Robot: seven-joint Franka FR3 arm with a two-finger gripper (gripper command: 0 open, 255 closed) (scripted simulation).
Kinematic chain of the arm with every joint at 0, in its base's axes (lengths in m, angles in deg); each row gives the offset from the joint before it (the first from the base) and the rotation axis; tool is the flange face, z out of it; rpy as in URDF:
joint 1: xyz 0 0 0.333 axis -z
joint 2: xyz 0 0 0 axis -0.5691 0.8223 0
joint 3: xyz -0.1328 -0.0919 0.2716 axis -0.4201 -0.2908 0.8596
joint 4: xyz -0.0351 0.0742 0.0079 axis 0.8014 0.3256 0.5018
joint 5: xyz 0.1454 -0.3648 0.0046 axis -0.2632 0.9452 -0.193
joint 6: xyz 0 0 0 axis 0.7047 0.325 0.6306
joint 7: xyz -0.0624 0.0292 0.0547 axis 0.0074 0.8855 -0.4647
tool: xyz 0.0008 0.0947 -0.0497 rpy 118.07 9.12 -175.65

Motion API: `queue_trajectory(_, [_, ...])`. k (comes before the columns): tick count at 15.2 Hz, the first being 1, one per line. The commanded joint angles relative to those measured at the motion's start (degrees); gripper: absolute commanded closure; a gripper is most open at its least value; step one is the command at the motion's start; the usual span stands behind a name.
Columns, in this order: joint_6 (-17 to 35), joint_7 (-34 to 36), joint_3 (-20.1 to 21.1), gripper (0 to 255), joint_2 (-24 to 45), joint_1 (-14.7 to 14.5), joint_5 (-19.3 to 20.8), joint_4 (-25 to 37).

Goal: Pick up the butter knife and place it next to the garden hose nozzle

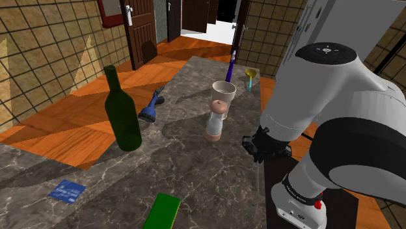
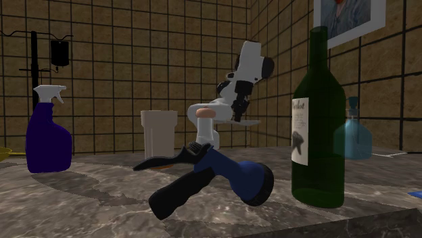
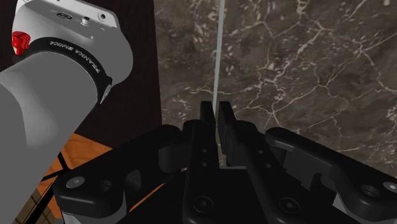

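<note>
My gripper [image 3: 217, 113] is shut on the butter knife [image 3: 218, 63], a thin silvery blade seen edge-on that runs out beyond the fingertips. In the shoulder view the gripper [image 1: 263, 147] hangs over the counter's near edge by the stand, with the knife [image 1: 262, 174] pointing down from it. In the second exterior view the gripper [image 2: 237, 108] is behind the other items and the pale knife [image 2: 248, 122] sticks out sideways. The garden hose nozzle [image 1: 151, 107], blue with a black handle, lies on the marble counter [image 1: 195, 169] far across from the gripper. It is in the foreground of the second exterior view [image 2: 216, 177].
A dark green bottle [image 1: 122, 114] stands beside the nozzle. A grinder [image 1: 215, 121] and a white cup [image 1: 223, 91] stand mid-counter. A purple spray bottle [image 1: 230, 67] and a yellow funnel [image 1: 250, 77] stand farther back. A blue card [image 1: 66, 191] and a green book [image 1: 162, 211] lie near the front.
</note>
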Motion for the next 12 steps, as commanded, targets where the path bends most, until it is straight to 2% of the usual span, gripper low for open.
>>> queue_trajectory(1, [-1.0, -0.2, -1.1, 255, 0.3, 0.5, 1.1, 1.3])
queue_trajectory(12, [-6.3, -0.9, -5.9, 255, 3.5, 3.2, 5.8, 9.9])
